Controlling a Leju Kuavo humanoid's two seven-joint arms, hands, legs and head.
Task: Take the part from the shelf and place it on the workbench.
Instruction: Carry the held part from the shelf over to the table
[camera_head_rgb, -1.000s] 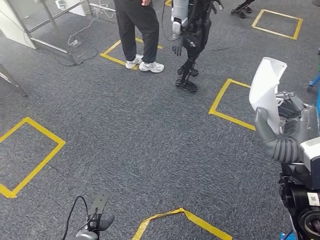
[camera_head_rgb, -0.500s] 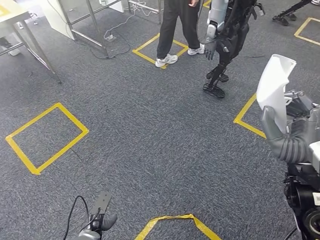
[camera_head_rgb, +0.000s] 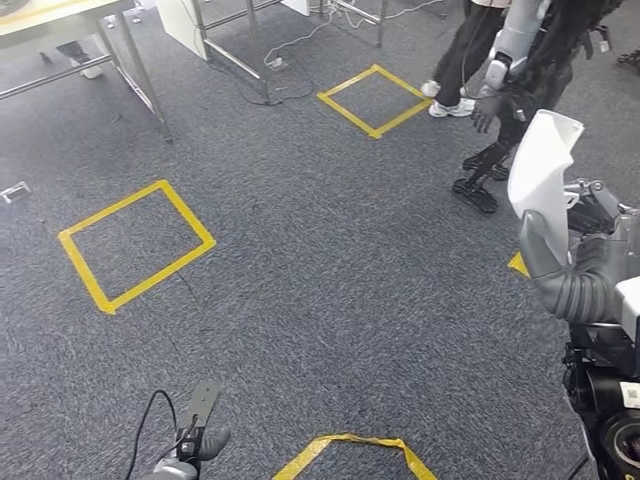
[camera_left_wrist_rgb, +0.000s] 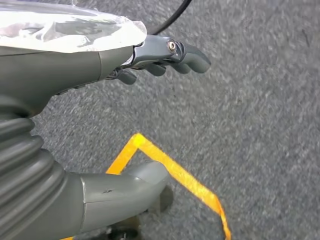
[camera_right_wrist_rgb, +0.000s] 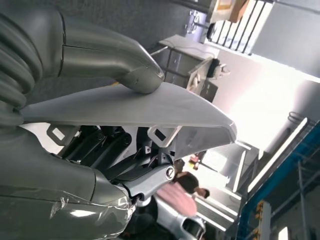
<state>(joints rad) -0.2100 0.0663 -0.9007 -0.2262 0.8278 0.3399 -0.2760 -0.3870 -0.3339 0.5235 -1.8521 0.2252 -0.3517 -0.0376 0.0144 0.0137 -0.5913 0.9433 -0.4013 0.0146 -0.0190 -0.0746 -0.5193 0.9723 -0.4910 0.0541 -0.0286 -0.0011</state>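
The white plastic part (camera_head_rgb: 545, 165) stands upright at the right of the head view, held by my right hand (camera_head_rgb: 577, 275) at chest height. In the right wrist view the thumb (camera_right_wrist_rgb: 113, 55) presses on the part's (camera_right_wrist_rgb: 124, 106) flat face and the darker fingers (camera_right_wrist_rgb: 113, 150) close under it. Low at the bottom of the head view, my left hand (camera_head_rgb: 195, 440) hangs over the carpet. The left wrist view shows its fingers (camera_left_wrist_rgb: 166, 52) stretched out, apart from the thumb (camera_left_wrist_rgb: 128, 187), with nothing between them.
A light-topped table (camera_head_rgb: 45, 12) on metal legs (camera_head_rgb: 143, 80) stands at the far left. Yellow tape squares (camera_head_rgb: 136, 245) (camera_head_rgb: 373, 98) mark the grey carpet. Another humanoid robot (camera_head_rgb: 521, 70) and a person's legs (camera_head_rgb: 456, 60) are at the far right. Cables (camera_head_rgb: 290, 55) lie by the frames.
The whole picture has slid to the right, so the camera has turned left; the table has come into view. My right hand still holds the part, and the left hand hangs as before.
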